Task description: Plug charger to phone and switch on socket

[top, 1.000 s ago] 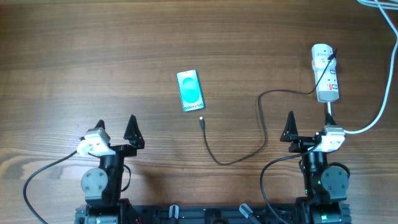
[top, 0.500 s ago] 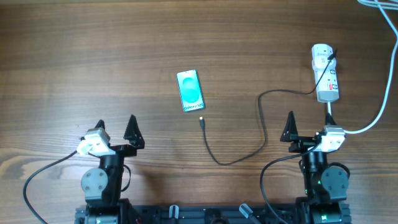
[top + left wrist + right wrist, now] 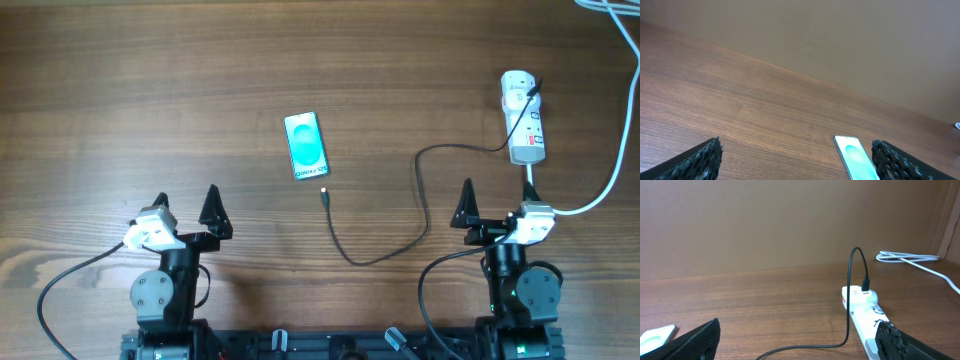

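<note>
Now the charger [image 3: 460, 148] lies loose on the wooden surface [image 3: 150, 80]: one end is already in the far end of the socket [image 3: 523, 130], and the thin black cable runs from there in a wide curve toward the middle. Its free connector [image 3: 324, 196] rests just beside the near short edge of the phone [image 3: 306, 146], but is not yet in it. The phone lies flat with the teal screen up, a little turned, between the two arms and farther from them. The socket lies on the right side, close to the right gripper [image 3: 497, 195], and its thick white cord [image 3: 600, 200] passes just beside that gripper. Both the right gripper and the left gripper [image 3: 186, 195] have their fingers wide apart and hold nothing; each stands near its own base, well apart from the connector. I think the first step is to take the cable close behind the connector, so that the tip cannot bend away. A grip with the tip pointing at the phone's port seems best. The phone will probably slide when it is pushed, so the other gripper should press on it or block its far edge. The switch on the socket is too small to make out here.
</note>
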